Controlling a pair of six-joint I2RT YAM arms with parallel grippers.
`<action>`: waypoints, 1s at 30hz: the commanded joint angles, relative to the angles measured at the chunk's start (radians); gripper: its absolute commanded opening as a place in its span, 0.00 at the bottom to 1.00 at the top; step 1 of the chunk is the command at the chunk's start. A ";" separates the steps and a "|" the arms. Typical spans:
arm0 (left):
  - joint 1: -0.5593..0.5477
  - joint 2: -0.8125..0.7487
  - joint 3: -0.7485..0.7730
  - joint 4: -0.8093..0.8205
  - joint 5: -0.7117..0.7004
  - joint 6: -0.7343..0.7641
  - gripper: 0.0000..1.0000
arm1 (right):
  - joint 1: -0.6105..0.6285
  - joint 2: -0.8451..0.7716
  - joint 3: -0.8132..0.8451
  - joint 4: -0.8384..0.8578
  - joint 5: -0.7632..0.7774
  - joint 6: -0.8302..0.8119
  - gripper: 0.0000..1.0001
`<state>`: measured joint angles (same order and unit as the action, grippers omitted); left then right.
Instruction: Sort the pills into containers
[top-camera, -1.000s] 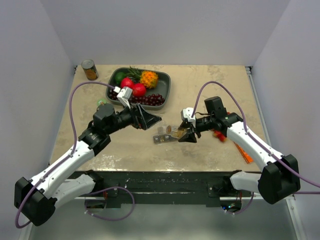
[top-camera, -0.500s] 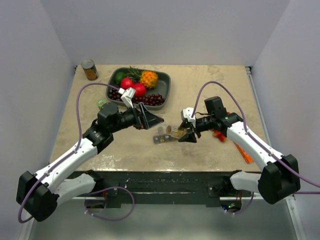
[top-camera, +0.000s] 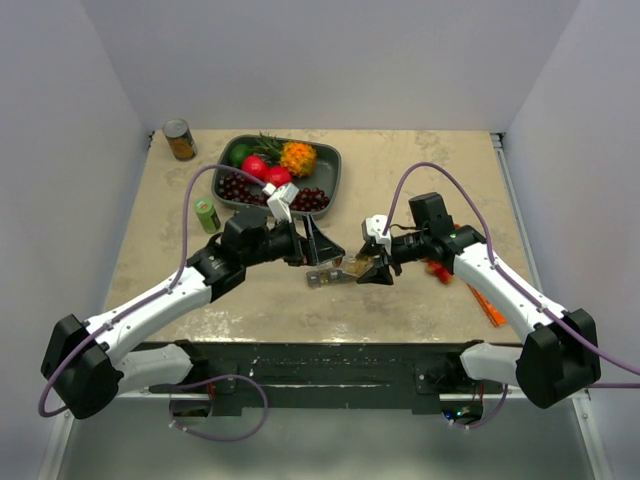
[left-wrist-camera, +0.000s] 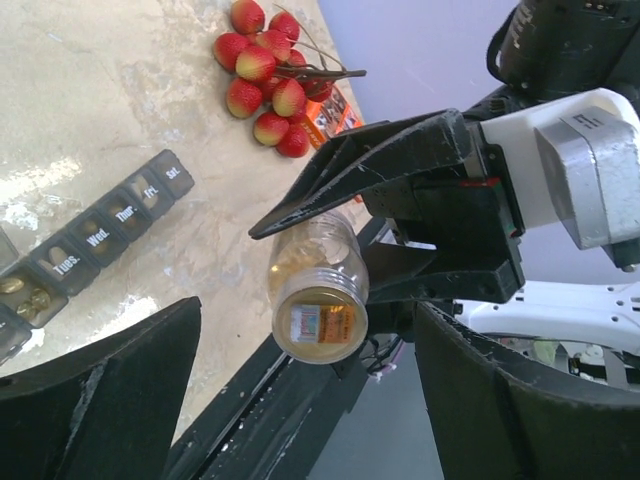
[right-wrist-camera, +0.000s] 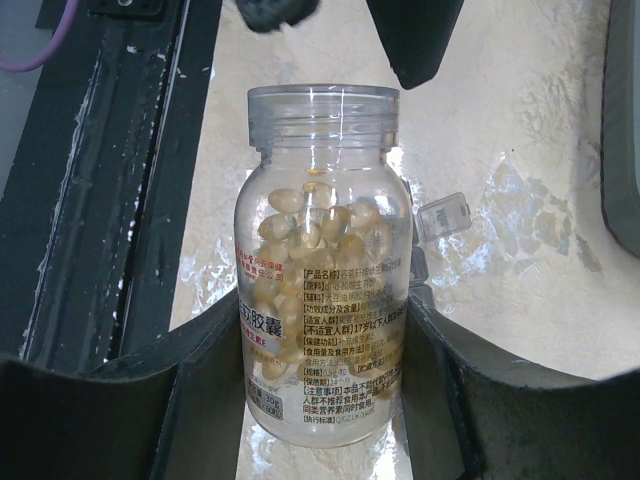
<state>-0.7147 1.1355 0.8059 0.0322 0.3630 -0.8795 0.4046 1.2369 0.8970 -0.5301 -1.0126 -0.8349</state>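
Observation:
My right gripper (right-wrist-camera: 320, 385) is shut on a clear pill bottle (right-wrist-camera: 320, 300) full of pale yellow pills (right-wrist-camera: 310, 235), held on its side well above the table. The bottle (top-camera: 358, 265) points its capped neck at my left gripper (top-camera: 322, 246). The left gripper (left-wrist-camera: 320, 400) is open, one finger on each side of the bottle's mouth (left-wrist-camera: 318, 318) without touching it. The containers (left-wrist-camera: 100, 235), a grey strip labelled by weekday, lie under the bottle (top-camera: 325, 276). A few pills (left-wrist-camera: 22, 290) rest in its end compartments, and one lid (right-wrist-camera: 443, 215) stands open.
A dark tray (top-camera: 332, 172) of fruit sits at the back, a tin can (top-camera: 180, 140) in the far left corner. A small green bottle (top-camera: 207, 215) stands left of my left arm. Red fruits (left-wrist-camera: 265, 70) and an orange packet (top-camera: 487, 305) lie by the right arm.
My left arm has swung right, bringing its gripper up to the bottle's mouth and uncovering the green bottle. Its jaws have narrowed slightly. The right arm has held still.

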 joint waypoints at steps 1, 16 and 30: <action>-0.005 0.017 0.047 0.018 -0.036 -0.003 0.88 | -0.006 -0.013 0.026 0.027 -0.017 -0.015 0.00; -0.032 0.078 0.076 0.031 0.024 0.014 0.63 | -0.004 -0.010 0.023 0.038 -0.011 -0.006 0.00; -0.037 0.109 0.078 0.041 0.129 0.121 0.26 | -0.004 -0.011 0.023 0.039 -0.015 0.000 0.00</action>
<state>-0.7464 1.2274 0.8478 0.0437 0.4160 -0.8452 0.4046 1.2369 0.8970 -0.5312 -1.0035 -0.8322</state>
